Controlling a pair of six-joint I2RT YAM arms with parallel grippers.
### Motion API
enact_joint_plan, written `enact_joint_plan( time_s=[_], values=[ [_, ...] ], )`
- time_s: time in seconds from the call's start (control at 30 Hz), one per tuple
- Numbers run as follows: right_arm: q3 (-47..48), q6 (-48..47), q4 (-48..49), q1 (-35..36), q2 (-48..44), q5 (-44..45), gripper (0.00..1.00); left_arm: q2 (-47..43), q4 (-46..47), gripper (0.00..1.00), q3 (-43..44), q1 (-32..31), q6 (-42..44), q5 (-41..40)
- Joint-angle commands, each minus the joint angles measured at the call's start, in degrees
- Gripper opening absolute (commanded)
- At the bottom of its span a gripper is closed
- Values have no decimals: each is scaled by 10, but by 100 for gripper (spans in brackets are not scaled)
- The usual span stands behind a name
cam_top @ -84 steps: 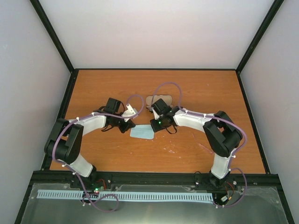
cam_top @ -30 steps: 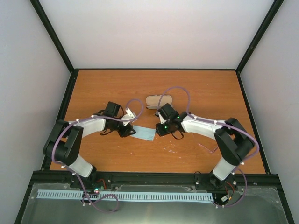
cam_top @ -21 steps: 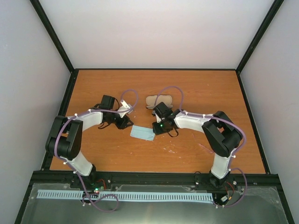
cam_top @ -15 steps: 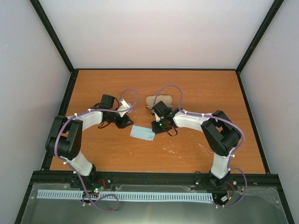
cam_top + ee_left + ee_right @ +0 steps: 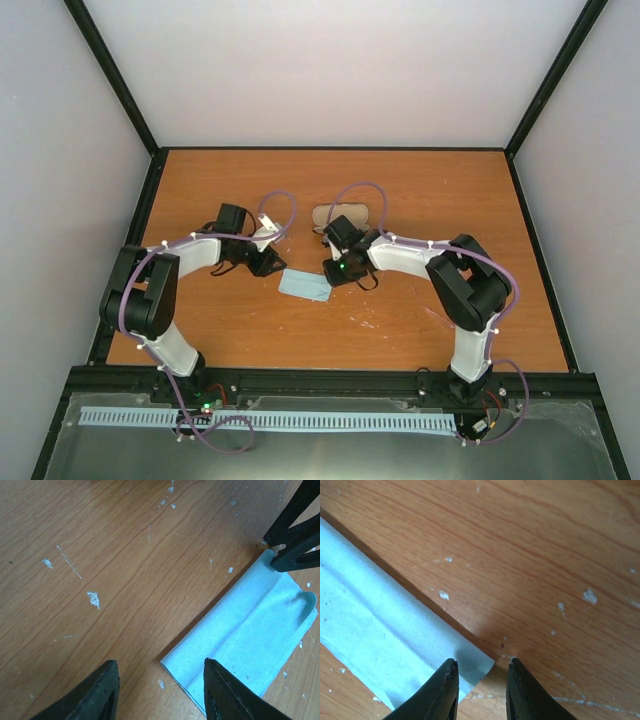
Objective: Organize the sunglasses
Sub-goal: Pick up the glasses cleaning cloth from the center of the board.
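1. The right pincer [image 5: 481, 661] is seen with its fingers a narrow gap apart, set low at the corner of the cloth [image 5: 380, 625] at the bottom of its wrist view. Nothing is clamped.
2. The left pincer [image 5: 160, 664] is held wider open and empty over the bare table [image 5: 100, 555], with the cloth's corner just beside its right finger.
3. In the top view, the cloth is found between both pincers at frame centre, and the case [image 5: 345, 213] lies just above the right pincer.
4. The sunglasses [image 5: 437, 317] are not made out; there is only a faint pink mark on the table at lower right of centre, well apart from both pincers, beside the right arm's elbow.
5. Their long axis cannot be made out.
6. The right arm is judged the nearer one to the mark, but no reach back toward the lower right is called for.
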Motion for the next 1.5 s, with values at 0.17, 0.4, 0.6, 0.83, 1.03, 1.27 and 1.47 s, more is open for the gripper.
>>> enact_joint_plan(
  time_s=[0.17,0.4,0.6,0.83,1.03,1.27,1.47],
  values=[
    [28,-4,-28,15,44,10,19,15,12,48,16,0,-3,1],
    [27,-5,-40,16,49,19,3,34,6,54,20,0,17,-10],
    [28,0,-41,16,46,29,3,52,1,57,24,0,35,-21],
    [30,-1,-41,16,46,31,3,73,3,55,33,-1,38,-17],
    [31,1,-42,16,43,37,3,67,-3,42,16,-7,55,-9],
    [31,3,-39,16,43,36,3,60,-11,44,-7,-12,72,-7],
    [31,2,-40,16,42,38,3,61,-14,44,-5,-25,75,-5]
  ],
)
